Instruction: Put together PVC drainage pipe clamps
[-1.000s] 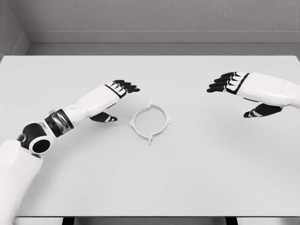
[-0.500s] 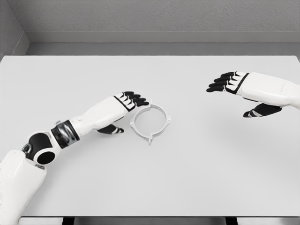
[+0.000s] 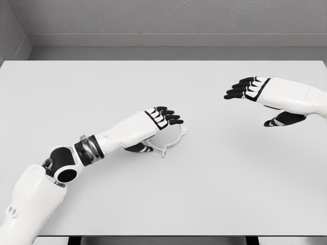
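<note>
Matt, smooth white table (image 3: 214, 194). Under the left hand (image 3: 156, 120), a pale grey clamp ring (image 3: 176, 139) of plastic look, dull finish. Both hands, left and right hand (image 3: 260, 92): glossy white shells, black matt fingers (image 3: 171, 116).

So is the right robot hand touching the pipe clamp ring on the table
No, the right robot hand hovers open far to the right of the pipe clamp ring, while the left robot hand is over it.

The left hand (image 3: 156, 122) covers most of the clamp ring (image 3: 176, 139), so whether it's touching is anyone's guess.
</note>
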Tool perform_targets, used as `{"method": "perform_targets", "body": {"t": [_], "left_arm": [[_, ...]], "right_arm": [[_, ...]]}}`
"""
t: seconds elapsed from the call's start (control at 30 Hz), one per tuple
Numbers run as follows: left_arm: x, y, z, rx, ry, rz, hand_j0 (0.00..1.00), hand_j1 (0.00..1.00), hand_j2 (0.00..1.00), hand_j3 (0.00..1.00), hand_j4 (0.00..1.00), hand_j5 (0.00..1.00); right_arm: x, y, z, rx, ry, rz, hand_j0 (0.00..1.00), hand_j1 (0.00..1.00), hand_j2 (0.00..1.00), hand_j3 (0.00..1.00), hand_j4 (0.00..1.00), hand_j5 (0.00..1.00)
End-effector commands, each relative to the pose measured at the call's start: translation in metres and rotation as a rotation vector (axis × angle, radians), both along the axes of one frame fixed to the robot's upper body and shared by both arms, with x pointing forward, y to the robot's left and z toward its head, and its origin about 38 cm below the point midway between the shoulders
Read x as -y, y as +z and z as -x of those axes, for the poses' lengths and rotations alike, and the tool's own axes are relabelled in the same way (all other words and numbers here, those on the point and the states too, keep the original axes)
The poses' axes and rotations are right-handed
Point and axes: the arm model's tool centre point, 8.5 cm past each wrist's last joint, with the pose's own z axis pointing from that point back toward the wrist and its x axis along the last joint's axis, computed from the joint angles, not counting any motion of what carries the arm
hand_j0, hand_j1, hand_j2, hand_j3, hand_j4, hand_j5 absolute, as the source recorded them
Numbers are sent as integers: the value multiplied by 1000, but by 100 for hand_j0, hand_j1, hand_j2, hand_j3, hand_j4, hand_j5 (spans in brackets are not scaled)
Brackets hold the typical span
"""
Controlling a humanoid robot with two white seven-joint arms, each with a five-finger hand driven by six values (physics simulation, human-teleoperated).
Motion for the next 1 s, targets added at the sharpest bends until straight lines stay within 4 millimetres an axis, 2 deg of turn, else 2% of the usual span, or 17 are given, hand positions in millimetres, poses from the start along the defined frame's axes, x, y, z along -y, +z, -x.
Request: {"method": "perform_targets", "body": {"t": [0.0,0.53,0.97], "left_arm": [[3,-1,1,-8,-7,6,100,100,100,100,100,100],[-3,-15,-4,-42,16,-20,100,100,100,100,100,100],[12,-15,-4,-37,9,-4,100,100,100,100,100,100]], "right_arm": [[0,1,0,-2,-2,-3,100,100,100,100,100,100],[2,1,0,-4,-4,-1,100,100,100,100,100,100],[3,2,1,-3,-5,5,100,100,100,100,100,100]]}}
